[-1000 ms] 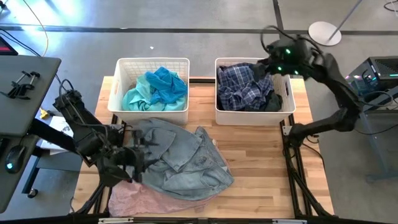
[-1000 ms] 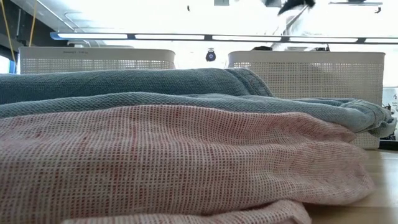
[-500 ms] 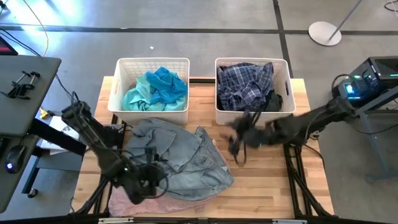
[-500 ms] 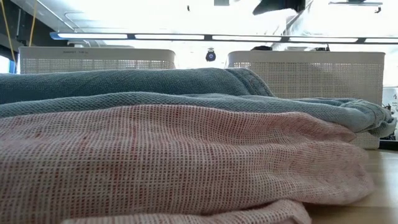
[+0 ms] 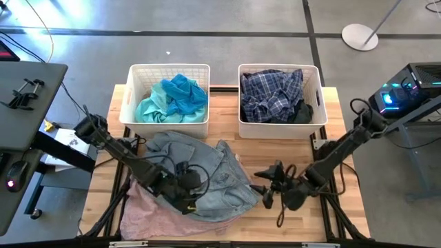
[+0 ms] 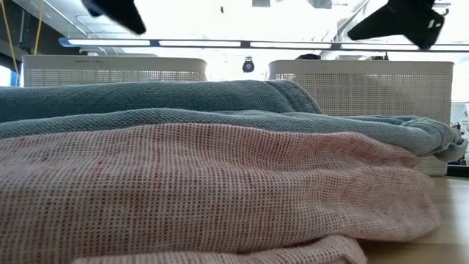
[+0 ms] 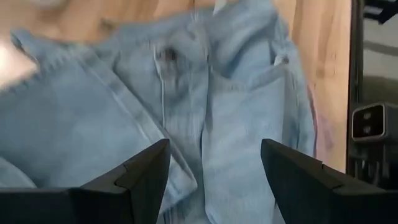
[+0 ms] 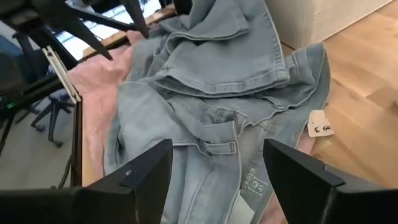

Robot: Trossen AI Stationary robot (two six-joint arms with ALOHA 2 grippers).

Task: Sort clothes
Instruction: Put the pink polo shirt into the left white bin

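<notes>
The wooden table [image 5: 289, 148] carries the whole scene, with the denim jeans [image 5: 207, 172] spread crumpled across its near middle as the biggest garment. They lie directly under the left gripper [image 5: 185, 195], which hangs above them with its fingers apart and nothing between them; the left wrist view shows the waistband and fly below the open fingers [image 7: 140, 177]. The right gripper [image 5: 270, 187] is just beside the jeans' edge, well above bare wood, its fingers also spread wide and empty, pointing toward the jeans; in the right wrist view a paper tag [image 8: 319, 125] lies at the denim's edge on the wood.

The pink cloth [image 5: 148, 213] lies beneath the jeans, showing on the side of the left gripper away from the right one and filling the low view's foreground [image 6: 205, 191].

Beyond both grippers, at the far edge of the table, stand two white baskets. The left basket [image 5: 131, 93], beyond the left gripper, holds teal clothes [image 5: 176, 96]. The right basket [image 5: 318, 96], beyond the right gripper, holds a plaid shirt [image 5: 272, 93] with a dark garment [image 5: 302, 114] tucked beside it.
</notes>
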